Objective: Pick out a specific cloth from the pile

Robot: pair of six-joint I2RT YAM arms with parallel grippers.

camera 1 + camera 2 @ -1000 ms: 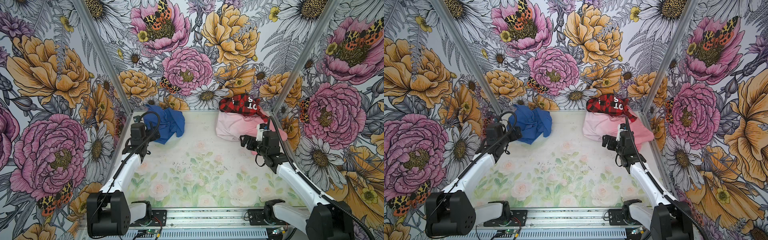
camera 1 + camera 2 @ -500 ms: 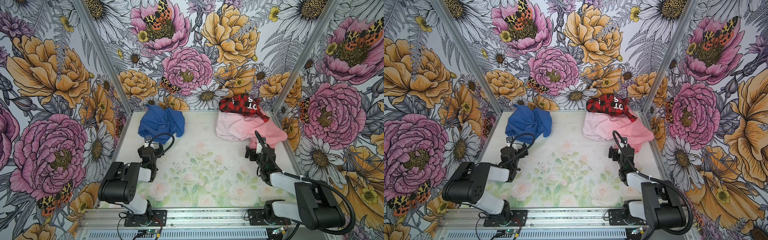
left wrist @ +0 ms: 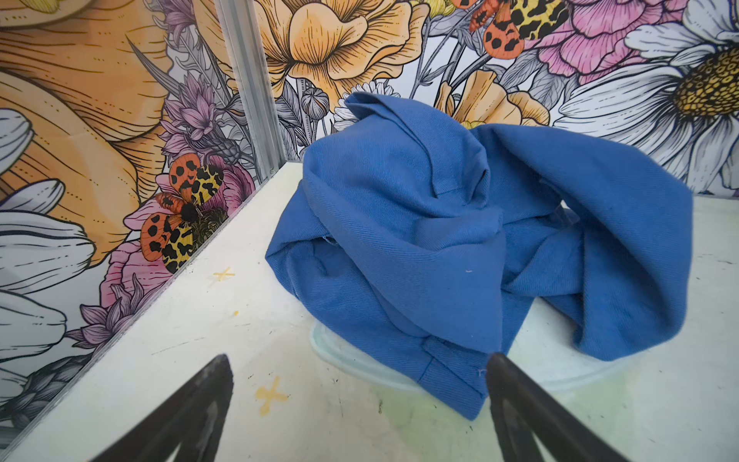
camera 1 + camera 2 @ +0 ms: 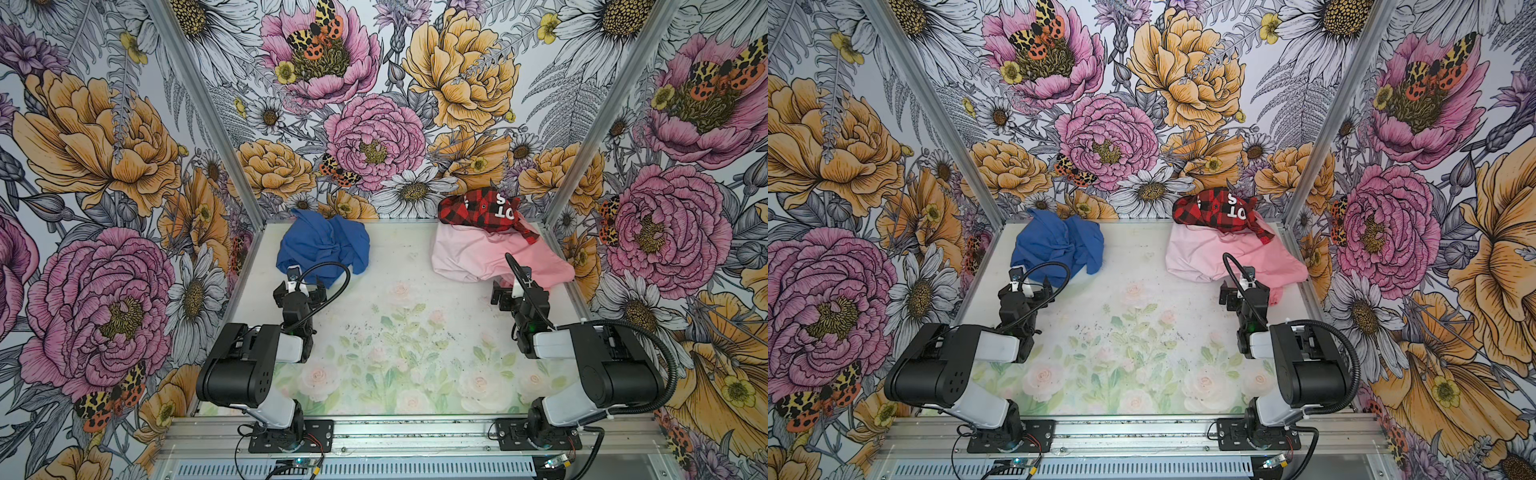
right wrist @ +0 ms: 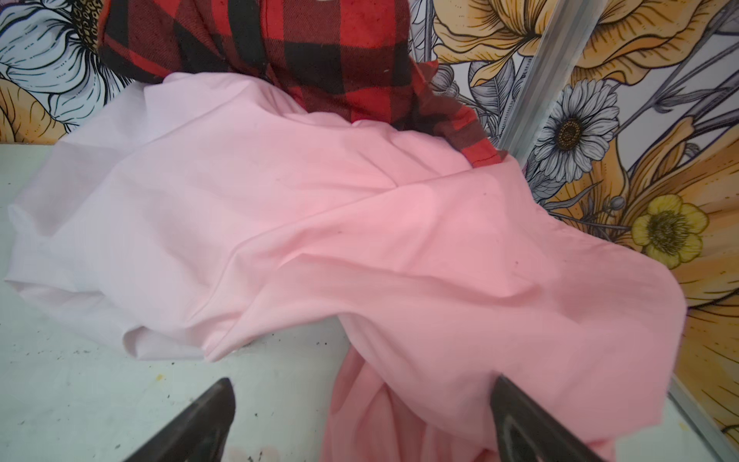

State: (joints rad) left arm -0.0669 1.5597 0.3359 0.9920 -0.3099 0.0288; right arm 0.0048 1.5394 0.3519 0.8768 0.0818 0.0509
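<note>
Blue cloth (image 4: pixel 324 245) and pile (image 4: pixel 478 253) lie well apart, bare table (image 4: pixel 399 266) between.

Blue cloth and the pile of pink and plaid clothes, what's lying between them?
Nothing. Between the blue cloth and the pile there is only a bare stretch of table, as both top views show.
</note>
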